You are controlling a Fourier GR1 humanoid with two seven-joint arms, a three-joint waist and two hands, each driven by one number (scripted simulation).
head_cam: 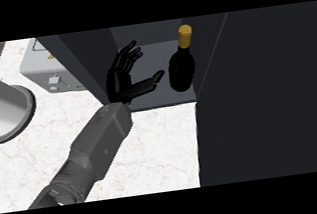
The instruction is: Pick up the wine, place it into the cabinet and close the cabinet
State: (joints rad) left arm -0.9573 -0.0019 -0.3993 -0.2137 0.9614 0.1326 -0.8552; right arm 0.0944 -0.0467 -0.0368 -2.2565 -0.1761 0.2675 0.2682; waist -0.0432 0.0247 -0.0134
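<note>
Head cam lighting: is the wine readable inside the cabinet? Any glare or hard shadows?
Head view: the wine is dark and moderately distinct against the grey cabinet interior; its gold cap is the clearest cue. The black left hand, open beside it, reads similarly dark. The cabinet's right side is flat dark, no detail. The counter is bright and even, no glare or hard shadows.

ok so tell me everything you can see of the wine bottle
The wine bottle is dark, almost black and glassy-looking, with a rounded body that narrows to a slim neck under a gold cap. No label shows. It appears to stand upright inside the open cabinet, on the grey floor near the right-hand wall. The left hand is open just to its left, thumb pointing at the body; whether they touch cannot be told.
</note>
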